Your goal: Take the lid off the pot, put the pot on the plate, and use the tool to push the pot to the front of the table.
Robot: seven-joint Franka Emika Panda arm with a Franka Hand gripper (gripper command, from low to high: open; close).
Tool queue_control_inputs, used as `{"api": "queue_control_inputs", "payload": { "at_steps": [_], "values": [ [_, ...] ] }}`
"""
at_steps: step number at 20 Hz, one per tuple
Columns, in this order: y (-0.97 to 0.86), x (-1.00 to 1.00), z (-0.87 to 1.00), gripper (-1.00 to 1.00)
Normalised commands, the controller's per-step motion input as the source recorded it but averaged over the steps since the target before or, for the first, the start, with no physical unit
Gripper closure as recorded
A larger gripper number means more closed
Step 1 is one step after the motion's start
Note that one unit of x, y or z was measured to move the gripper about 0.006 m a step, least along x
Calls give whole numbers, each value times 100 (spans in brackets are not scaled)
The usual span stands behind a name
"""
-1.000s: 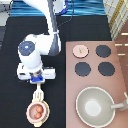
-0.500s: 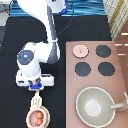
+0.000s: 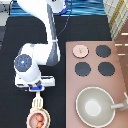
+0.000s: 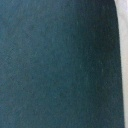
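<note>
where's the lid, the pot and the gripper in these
lid (image 3: 79, 50), exterior view, on its pale pink top, resting on the stove's burner spot
pot (image 3: 38, 119), exterior view, on its reddish contents
gripper (image 3: 37, 89), exterior view, at the hand's lower end, just above the pot

Pretty standard Panda look here: chunky white rounded arm links with a dark blue round cap on the big joint, grey seams between segments. The gripper (image 3: 37, 88) is a white block sitting just above the pot (image 3: 38, 119), with a dark cable near the base.
</note>
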Motion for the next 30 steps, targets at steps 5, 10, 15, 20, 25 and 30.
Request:
{"api": "queue_control_inputs", "payload": {
  "at_steps": [5, 10, 15, 20, 25, 30],
  "values": [
    [0, -66, 23, 100],
    [1, -81, 35, 100],
    [7, -92, 42, 100],
    [4, -91, 39, 100],
    [11, -100, -17, 100],
    [17, -100, -49, 100]
  ]
}}
